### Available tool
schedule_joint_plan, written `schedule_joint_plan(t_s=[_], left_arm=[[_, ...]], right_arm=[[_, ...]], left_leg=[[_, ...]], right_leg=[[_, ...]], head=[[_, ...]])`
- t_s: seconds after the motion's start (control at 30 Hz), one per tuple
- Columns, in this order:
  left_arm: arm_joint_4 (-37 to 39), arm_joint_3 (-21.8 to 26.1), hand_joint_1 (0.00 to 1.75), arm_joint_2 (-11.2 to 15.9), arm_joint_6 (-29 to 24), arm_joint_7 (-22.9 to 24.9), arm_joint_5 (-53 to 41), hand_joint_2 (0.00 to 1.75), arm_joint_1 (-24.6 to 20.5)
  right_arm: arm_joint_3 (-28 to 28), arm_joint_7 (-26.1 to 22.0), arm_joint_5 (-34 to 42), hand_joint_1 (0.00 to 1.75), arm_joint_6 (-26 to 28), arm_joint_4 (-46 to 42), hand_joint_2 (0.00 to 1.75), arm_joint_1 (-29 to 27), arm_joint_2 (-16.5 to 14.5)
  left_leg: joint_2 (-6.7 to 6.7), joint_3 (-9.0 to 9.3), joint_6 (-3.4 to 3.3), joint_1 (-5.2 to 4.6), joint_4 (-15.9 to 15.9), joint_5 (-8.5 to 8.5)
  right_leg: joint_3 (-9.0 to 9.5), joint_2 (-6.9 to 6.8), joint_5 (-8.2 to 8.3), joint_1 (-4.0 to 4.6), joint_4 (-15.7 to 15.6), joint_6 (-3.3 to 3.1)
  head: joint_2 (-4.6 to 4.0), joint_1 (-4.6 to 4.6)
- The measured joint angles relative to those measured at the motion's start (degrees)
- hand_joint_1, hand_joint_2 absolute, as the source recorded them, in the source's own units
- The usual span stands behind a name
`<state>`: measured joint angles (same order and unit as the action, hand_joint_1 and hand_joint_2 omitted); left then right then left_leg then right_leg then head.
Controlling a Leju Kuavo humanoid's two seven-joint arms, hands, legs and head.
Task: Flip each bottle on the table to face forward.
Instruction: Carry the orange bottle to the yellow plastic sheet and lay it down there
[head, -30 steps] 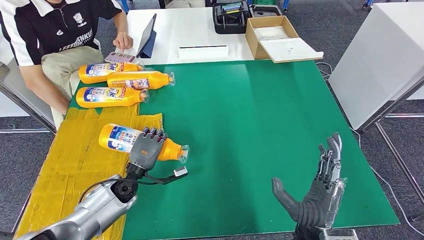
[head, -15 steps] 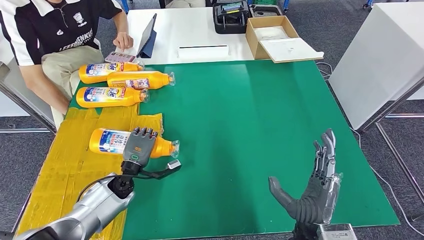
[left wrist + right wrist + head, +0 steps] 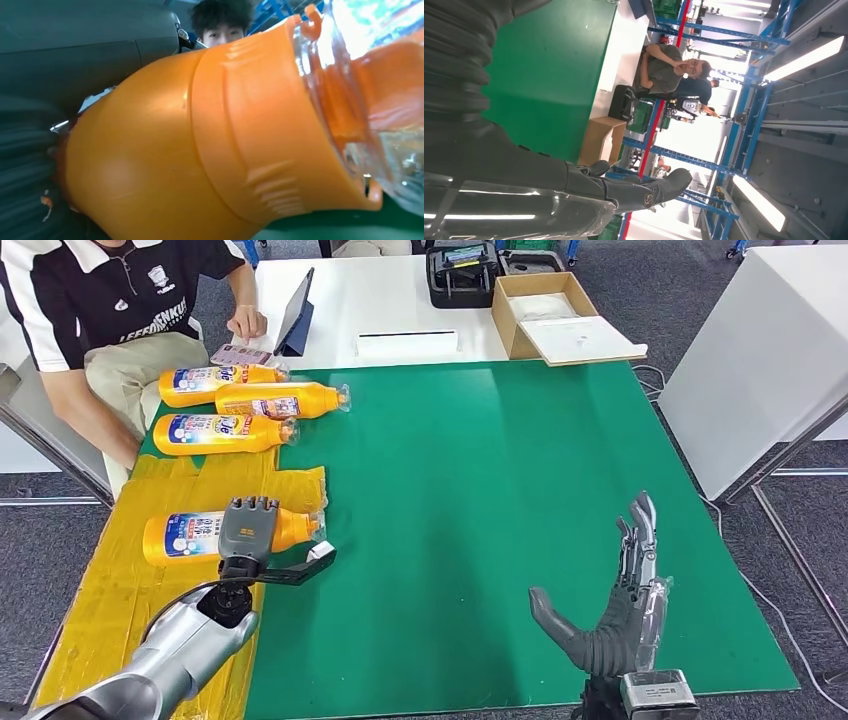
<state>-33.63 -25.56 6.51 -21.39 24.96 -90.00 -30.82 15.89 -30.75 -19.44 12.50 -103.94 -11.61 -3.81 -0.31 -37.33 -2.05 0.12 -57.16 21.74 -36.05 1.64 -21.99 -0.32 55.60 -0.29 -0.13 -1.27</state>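
Observation:
An orange bottle (image 3: pixel 190 534) with a blue and white label lies on its side on the yellow patch (image 3: pixel 120 590) at the table's left. My left hand (image 3: pixel 246 530) grips it around the middle; its clear cap points right. The left wrist view is close on this orange bottle (image 3: pixel 215 145) and its clear cap (image 3: pixel 380 100). Three more orange bottles (image 3: pixel 215 433) lie side by side at the far left, labels up. My right hand (image 3: pixel 620 610) is open above the green mat's near right part, fingers spread, holding nothing.
A person (image 3: pixel 110 310) sits at the far left corner beside the three bottles. Behind the green mat (image 3: pixel 500 490) a white table carries a tablet (image 3: pixel 295 315), a black case (image 3: pixel 462 275) and an open cardboard box (image 3: pixel 545 310). A white cabinet (image 3: pixel 760 350) stands to the right.
My left hand has dragged the gripped bottle left, further over the yellow patch. My right hand has sunk slightly and stayed open.

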Motion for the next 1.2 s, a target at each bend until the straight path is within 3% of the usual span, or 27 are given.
schedule_joint_plan(t_s=[0.07,0.1,0.3,0.63,0.73,0.83,1.0,1.2], left_arm=[[0.0,0.9,0.04,0.0,1.7,0.2,0.0,0.44,0.0],[0.0,1.4,0.0,0.0,2.9,0.3,0.0,0.0,0.0],[-0.5,4.7,0.0,0.0,11.1,-1.3,-0.1,0.0,-0.2],[-5.1,7.2,0.0,0.3,18.2,-0.6,-0.1,0.0,1.5],[-11.9,7.1,0.0,0.8,22.6,0.2,-0.1,0.0,4.4],[-21.4,7.0,0.0,0.8,23.3,-1.7,-0.1,0.0,8.7],[-39.3,7.6,0.0,-1.2,20.4,-11.5,1.2,0.0,15.7],[-56.4,9.6,0.0,-2.3,12.0,-21.6,12.2,0.0,23.9]], right_arm=[[0.0,0.1,-0.4,0.0,0.0,0.3,1.75,0.1,-0.1],[0.0,0.2,-0.6,0.0,0.0,0.4,1.75,0.1,-0.1],[0.0,0.7,-1.9,0.0,0.0,1.1,1.75,-0.3,-0.6],[0.0,1.6,-2.3,0.0,0.3,1.3,1.75,-1.7,-0.8],[0.0,2.1,-2.0,0.0,0.4,1.3,1.75,-2.2,-0.9],[-0.1,2.8,-1.7,0.0,0.3,1.0,1.75,-3.0,-1.2],[-0.5,3.3,-1.0,0.0,-0.1,-0.7,1.75,-4.4,-1.9],[-0.2,2.4,-1.0,0.0,1.3,-1.4,1.75,-5.2,-1.9]], left_leg=[[0.01,0.01,0.0,0.01,0.0,0.0],[0.01,0.03,0.0,0.01,0.0,0.01],[-0.05,0.54,-0.04,0.01,0.1,0.45],[-0.16,0.93,0.0,0.0,0.1,0.36],[-0.19,0.91,0.0,-0.03,0.1,0.23],[-0.19,0.78,-0.01,-0.07,0.0,0.24],[-0.15,0.49,-0.11,-0.13,0.0,0.32],[0.05,0.47,-0.21,-0.13,0.0,0.51]], right_leg=[[0.02,0.0,0.0,0.0,0.0,0.0],[0.03,0.01,0.0,0.0,0.0,0.0],[0.62,-0.01,-0.19,0.0,0.0,-0.05],[0.95,-0.13,-0.25,0.02,0.0,-0.05],[0.92,-0.16,-0.28,0.0,0.0,0.0],[0.75,-0.16,-0.3,-0.02,0.0,0.04],[0.51,-0.12,-0.31,-0.11,0.0,0.09],[0.42,0.02,-0.39,-0.14,0.0,0.16]], head=[[0.0,0.0],[0.0,-0.01],[0.0,-0.02],[0.0,-0.01],[0.0,0.0],[0.0,0.0],[0.0,0.02],[0.0,-0.02]])
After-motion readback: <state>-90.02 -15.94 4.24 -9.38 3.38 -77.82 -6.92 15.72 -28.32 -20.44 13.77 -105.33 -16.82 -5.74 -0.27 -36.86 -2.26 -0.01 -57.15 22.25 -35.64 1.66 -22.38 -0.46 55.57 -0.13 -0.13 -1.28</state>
